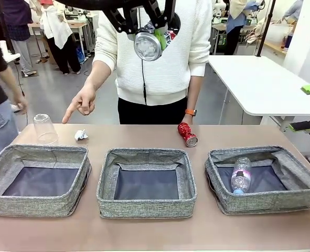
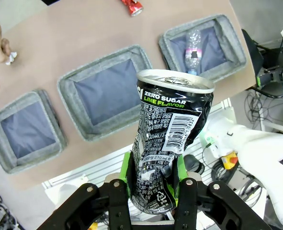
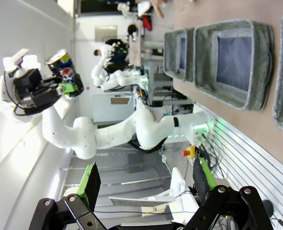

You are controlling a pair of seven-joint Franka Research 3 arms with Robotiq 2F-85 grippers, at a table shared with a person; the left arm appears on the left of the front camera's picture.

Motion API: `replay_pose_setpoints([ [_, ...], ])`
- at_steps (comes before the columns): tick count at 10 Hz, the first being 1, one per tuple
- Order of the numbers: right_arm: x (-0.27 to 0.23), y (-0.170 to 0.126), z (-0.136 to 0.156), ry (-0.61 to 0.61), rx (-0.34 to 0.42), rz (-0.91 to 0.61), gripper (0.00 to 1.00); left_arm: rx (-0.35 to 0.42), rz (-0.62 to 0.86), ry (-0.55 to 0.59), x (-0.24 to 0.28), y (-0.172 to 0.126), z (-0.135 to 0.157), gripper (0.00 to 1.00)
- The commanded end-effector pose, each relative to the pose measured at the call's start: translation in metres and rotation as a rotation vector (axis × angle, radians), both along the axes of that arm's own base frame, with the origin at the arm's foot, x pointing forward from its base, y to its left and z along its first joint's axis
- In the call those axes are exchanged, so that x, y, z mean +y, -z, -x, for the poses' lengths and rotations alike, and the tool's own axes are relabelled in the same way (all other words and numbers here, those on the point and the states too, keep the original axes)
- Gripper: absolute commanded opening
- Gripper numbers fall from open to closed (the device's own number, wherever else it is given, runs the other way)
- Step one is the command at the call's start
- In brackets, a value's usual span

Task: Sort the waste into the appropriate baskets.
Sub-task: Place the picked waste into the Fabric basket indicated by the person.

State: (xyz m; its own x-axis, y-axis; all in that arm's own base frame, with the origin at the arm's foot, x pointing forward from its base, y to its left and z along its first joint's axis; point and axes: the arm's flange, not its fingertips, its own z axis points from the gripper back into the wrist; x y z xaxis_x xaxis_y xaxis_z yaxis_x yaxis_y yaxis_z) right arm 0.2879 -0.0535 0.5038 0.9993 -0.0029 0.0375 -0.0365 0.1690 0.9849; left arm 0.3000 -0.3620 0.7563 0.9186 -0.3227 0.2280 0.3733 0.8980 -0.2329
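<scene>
My left gripper [image 1: 147,30] hangs high over the middle of the table's near edge, shut on the black printed can [image 1: 147,45]. In the left wrist view its green pads [image 2: 127,175] squeeze the dented can [image 2: 172,134] in front of the middle basket [image 2: 77,79]. Three grey baskets stand in a row: left [image 1: 39,152], middle [image 1: 147,154], right [image 1: 259,153]. The clear bottle [image 1: 241,175] lies in the right one. Behind the baskets lie a crushed red can [image 1: 187,134], a paper ball [image 1: 81,135] and an upturned clear cup [image 1: 44,128]. My right gripper [image 3: 146,184] is open and holds nothing, off the table's right side [image 1: 308,126].
A person stands at the far edge, one hand [image 1: 80,103] pointing down towards the paper ball and the cup. A white table [image 1: 259,84] stands at the back right. Bare tabletop [image 1: 144,231] runs in front of the baskets.
</scene>
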Motion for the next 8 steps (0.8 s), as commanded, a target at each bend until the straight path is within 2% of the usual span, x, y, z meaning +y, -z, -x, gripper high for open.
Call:
replay_pose_setpoints([
  [1, -0.0009, -0.0036, -0.0011, -0.006, -0.017, -0.016, 1.00, -0.006, -0.008, -0.001, 0.0024, -0.0024, 0.0014, 0.39],
  [8, -0.0009, -0.0036, -0.0011, -0.006, -0.017, -0.016, 1.00, -0.006, -0.008, -0.001, 0.0024, -0.0024, 0.0014, 0.39],
])
